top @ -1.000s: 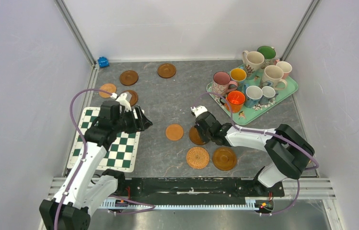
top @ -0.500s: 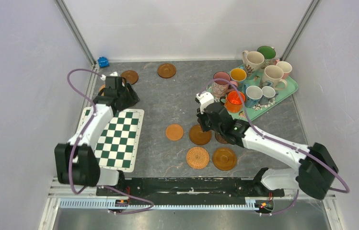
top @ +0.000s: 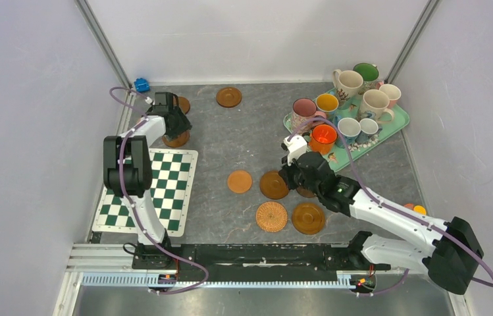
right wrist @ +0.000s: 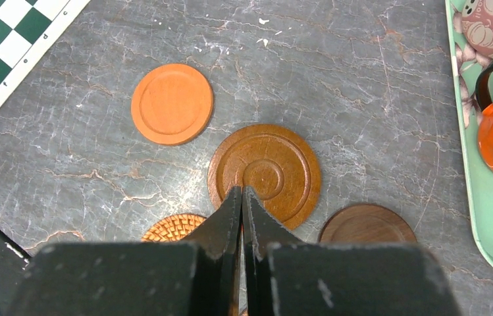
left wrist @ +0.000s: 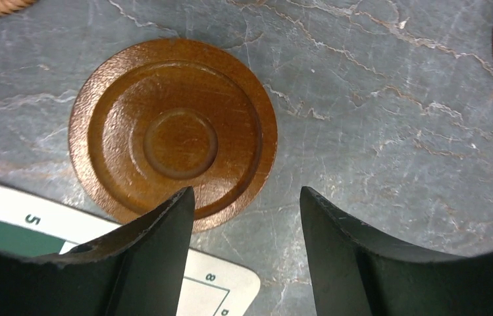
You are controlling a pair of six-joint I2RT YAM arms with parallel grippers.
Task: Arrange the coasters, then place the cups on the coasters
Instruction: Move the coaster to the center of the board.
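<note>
Brown wooden ringed coaster [left wrist: 172,141] lay just ahead of the left gripper [left wrist: 245,192], whose jaws stood apart and empty. The right gripper [right wrist: 241,191], clenched on nothing, was well apart from it.

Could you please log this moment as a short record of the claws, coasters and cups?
left claw: open, empty, above a brown coaster by the mat corner
right claw: shut, empty, over the ringed coaster
cups: all on the tray, none on a coaster
</note>
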